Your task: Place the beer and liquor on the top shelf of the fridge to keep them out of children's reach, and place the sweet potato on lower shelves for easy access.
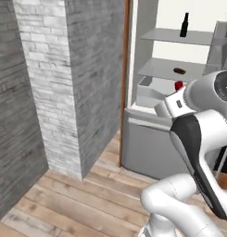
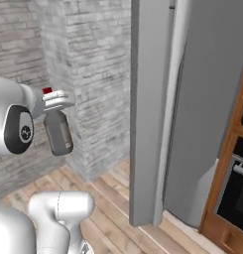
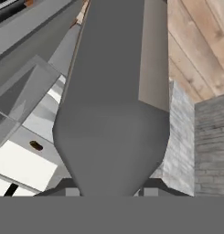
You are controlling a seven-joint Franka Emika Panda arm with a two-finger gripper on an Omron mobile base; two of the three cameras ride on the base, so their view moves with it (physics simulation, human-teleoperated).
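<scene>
Greyish liquor [image 2: 58,131] hangs upright below my gripper [image 2: 52,100], pinched at its red-capped neck. Beyond my gripper, inside the fridge [image 1: 147,55], beer [image 1: 184,25] stands on the top shelf [image 1: 166,35]; sweet potato [image 1: 179,71] lies 1 shelf lower.

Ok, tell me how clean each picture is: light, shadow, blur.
Left base view: flat, even light, soft rendering, the beer a dark silhouette against the pale fridge interior. Right base view: mild shading on the fridge door, the liquor reads clearly. Hand view: the liquor's grey body looms close, smooth and featureless, while the sweet potato behind it shows small but distinct.
</scene>
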